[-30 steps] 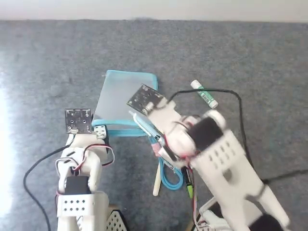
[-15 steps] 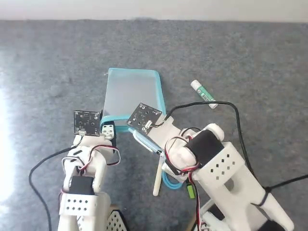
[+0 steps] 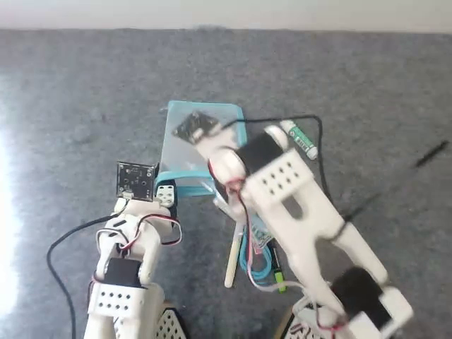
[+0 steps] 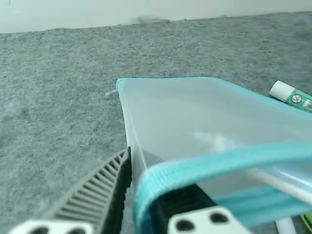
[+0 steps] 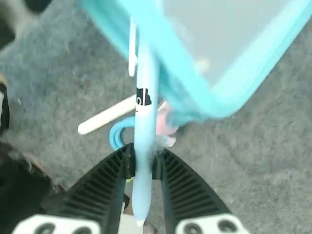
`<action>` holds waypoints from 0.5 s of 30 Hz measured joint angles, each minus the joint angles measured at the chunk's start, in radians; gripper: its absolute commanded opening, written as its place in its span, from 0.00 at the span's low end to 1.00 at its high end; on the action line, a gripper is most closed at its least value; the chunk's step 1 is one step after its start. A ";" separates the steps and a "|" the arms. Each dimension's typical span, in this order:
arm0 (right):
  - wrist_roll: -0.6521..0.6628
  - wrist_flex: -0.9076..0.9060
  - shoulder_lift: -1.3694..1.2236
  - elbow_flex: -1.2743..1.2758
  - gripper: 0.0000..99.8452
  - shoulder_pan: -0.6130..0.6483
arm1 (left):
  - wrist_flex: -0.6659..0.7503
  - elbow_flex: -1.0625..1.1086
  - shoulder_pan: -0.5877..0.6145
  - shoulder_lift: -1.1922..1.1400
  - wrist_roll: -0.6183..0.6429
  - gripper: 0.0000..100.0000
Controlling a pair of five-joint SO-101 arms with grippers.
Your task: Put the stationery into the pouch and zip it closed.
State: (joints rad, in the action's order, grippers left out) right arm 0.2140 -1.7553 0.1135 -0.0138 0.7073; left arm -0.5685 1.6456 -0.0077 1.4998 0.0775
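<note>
Right gripper (image 5: 143,158), clamped on a blue pen (image 5: 145,97), is feeding it into the pouch (image 4: 195,117) mouth, w/ left gripper (image 4: 141,190) pinching the rim open; pen should be going in low & straight.

A grey, felt-like surface (image 3: 367,85) is spread over the table. A pale wall (image 3: 226,14) is seen along its far edge. A bright patch of light (image 3: 7,212) is cast at one side.
</note>
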 measured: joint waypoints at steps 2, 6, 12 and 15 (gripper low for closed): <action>-0.008 0.000 -0.058 -0.072 0.06 -0.002 | 0.000 0.000 -0.002 0.000 -0.006 0.01; -0.014 0.000 -0.124 -0.206 0.23 -0.002 | 0.000 0.000 -0.002 0.000 -0.014 0.01; -0.061 0.000 -0.129 -0.338 0.36 -0.005 | -0.002 0.000 -0.002 0.000 -0.014 0.01; -0.066 0.000 -0.129 -0.351 0.35 -0.002 | -0.002 0.000 -0.002 0.000 -0.014 0.01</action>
State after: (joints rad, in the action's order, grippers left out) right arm 0.1481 -1.7553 -0.0153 -0.3652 0.7058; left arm -0.5700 1.6456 -0.0092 1.4998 0.0637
